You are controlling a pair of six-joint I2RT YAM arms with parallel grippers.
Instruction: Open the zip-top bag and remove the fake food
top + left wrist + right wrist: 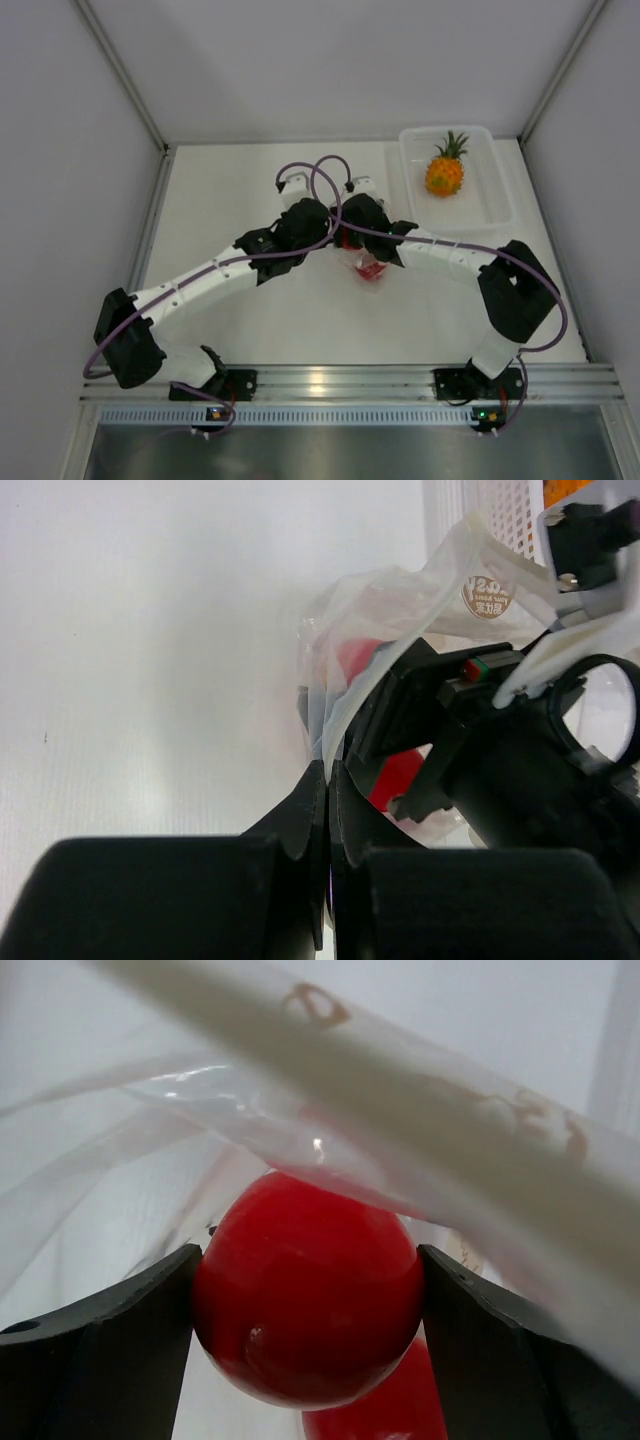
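Observation:
The clear zip-top bag (368,268) lies mid-table between both grippers, and it shows in the left wrist view (400,600). My left gripper (330,770) is shut on the bag's edge. My right gripper (308,1310) is inside the bag's mouth, shut on a glossy red round fruit (305,1305). A second red fruit (385,1410) lies just below it in the bag. The bag's zip strip (400,1090) runs across above the fruit. The toy pineapple (445,170), orange with a green crown, lies in the translucent bin (500,205) at the back right.
The bin stands against the right wall, close beyond the right arm (450,250). White walls close in the table on the left, back and right. The left arm (220,275) stretches diagonally across the left-middle of the table.

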